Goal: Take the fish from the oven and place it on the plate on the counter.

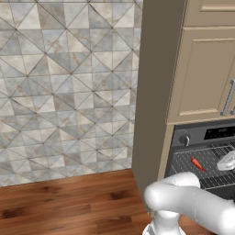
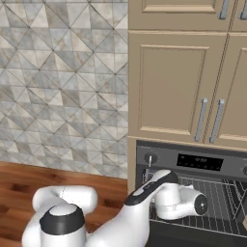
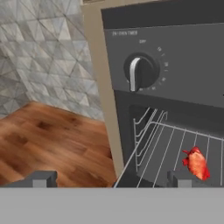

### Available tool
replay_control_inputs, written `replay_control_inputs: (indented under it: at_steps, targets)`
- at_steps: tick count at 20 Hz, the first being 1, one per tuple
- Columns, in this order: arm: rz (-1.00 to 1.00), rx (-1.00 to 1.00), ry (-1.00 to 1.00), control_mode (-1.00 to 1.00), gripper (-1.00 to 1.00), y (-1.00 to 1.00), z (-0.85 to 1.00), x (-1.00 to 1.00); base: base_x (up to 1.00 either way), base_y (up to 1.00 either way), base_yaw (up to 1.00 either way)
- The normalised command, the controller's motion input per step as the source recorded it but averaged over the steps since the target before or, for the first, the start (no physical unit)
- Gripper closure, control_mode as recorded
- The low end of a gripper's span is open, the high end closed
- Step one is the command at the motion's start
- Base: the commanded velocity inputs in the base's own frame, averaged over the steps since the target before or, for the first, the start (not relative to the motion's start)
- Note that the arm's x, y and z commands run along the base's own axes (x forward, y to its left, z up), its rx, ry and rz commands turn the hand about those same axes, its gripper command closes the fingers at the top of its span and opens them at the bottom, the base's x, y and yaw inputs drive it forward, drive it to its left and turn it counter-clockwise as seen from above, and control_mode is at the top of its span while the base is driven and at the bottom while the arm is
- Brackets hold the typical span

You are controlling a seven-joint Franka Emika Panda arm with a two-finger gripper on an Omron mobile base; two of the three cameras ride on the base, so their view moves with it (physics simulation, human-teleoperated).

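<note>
1. The fish lies on a wire rack inside the oven; we see it as a small red-orange thing, flat on the bars, below and to the right of the oven's round knob in the hand view; in the left base view the fish sits on the rack beneath the grey control strip.
2. We see the oven standing open, its racks bare to us; the rack's bars run back into the dark cavity; the knob sits on the strip above the opening, and a digital display lies further along that strip from the knob.
3. The gripper is held in front of the oven's opening, and its two dark fingertips stand wide apart with nothing between them; one tip is before the wood floor beside the oven, the other just beside the fish, and we cannot tell whether it touches the fish.
4. Beige cabinet doors with metal handles sit above the oven; a tiled wall runs off beside the oven's tall beige side panel.
5. In the right base view the white arm reaches from the base to the oven's mouth.
</note>
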Motion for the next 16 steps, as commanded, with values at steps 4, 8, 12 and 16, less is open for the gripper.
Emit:
replay_control_inputs:
  at_steps: [4,8,12,16]
  targets:
    - [0.0,0.0,0.0,-1.0,-1.0,-0.04,-0.43,0.18,0.0,0.0,0.0]
    - [0.0,0.0,-0.01,-1.0,-1.0,0.0,-0.46,0.27,0.0,0.0,0.0]
    - [0.0,0.0,-0.07,-1.0,-1.0,0.0,-0.31,0.11,0.0,0.0,0.0]
    - [0.0,0.01,-0.12,-1.0,-1.0,0.0,-0.25,0.08,0.0,0.0,0.0]
